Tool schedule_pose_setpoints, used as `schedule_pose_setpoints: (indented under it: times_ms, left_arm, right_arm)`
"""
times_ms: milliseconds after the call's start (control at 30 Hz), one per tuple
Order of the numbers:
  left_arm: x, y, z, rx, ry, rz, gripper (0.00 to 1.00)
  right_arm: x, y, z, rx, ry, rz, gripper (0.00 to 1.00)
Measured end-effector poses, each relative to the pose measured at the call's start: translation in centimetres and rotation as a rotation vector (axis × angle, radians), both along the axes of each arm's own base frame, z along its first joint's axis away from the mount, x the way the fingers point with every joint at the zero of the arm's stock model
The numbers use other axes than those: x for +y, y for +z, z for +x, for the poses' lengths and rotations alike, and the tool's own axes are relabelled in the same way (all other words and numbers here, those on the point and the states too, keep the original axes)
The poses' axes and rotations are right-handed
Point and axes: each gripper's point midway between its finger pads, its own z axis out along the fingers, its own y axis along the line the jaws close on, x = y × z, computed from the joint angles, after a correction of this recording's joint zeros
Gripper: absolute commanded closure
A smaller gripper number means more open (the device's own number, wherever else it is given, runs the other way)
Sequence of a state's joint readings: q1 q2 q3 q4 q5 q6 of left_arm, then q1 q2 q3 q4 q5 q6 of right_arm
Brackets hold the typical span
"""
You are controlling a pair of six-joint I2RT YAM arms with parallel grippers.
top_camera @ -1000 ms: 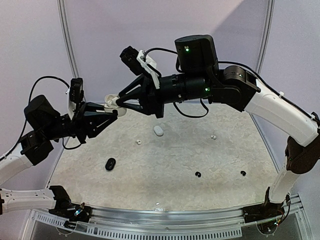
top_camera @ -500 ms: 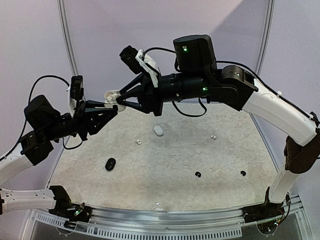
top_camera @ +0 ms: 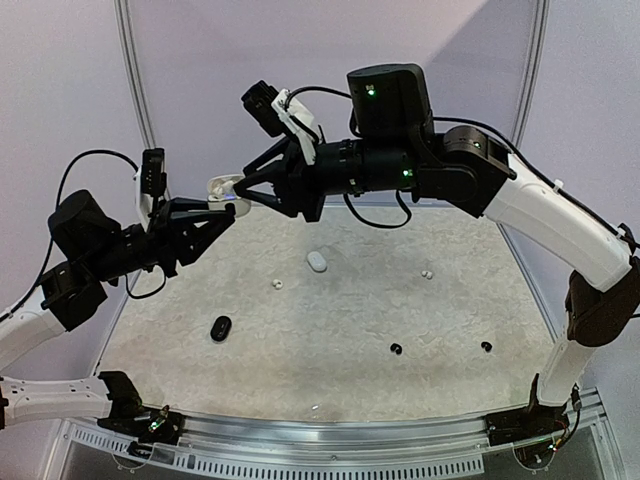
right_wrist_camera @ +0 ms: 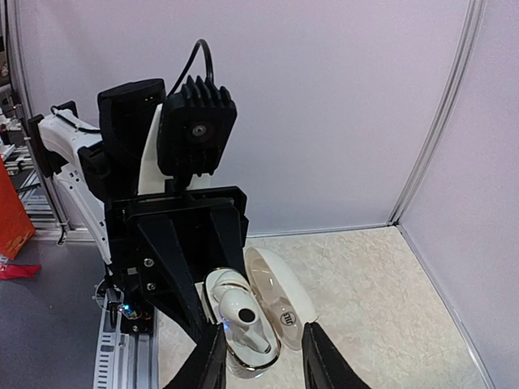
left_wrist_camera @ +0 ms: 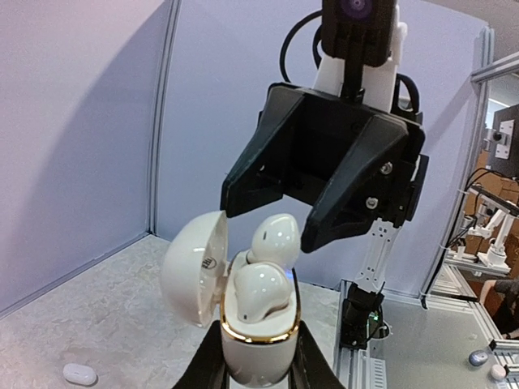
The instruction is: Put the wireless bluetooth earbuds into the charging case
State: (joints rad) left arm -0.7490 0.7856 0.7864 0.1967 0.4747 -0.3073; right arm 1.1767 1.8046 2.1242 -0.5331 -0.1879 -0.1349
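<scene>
Left wrist view is showing the left claw gripping the open white charging case by its base, with the lid hanging open to one side. One white earbud is sitting seated in the case. A second earbud is perching just behind it, riding high over the case's gold rim and, by my read, not yet seated. The right claw is hovering directly over the case, jaws standing apart wider than that bud. Risks: an off-line push could be tipping the bud past the rim and dropping it to the surface well below the case. One finger is also passing near the lid and could be knocking it shut early.
</scene>
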Motion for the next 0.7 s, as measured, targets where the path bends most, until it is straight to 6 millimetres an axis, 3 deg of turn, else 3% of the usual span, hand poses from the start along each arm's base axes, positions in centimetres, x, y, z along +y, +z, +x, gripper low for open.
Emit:
schedule_pose_setpoints:
  times_ms: [333,700]
  left_arm:
    - [0.6,0.1,1.5,0.017,0.093,-0.014,1.0]
    - [1.1,-0.3,2.7,0.038,0.168,-0.01,1.0]
  right_arm:
    - [-0.3,0.4,1.3,-0.007,-0.09,0.009,0.73]
    - [0.2,2.0,0.8,-0.051,-0.188,0.068,0.77]
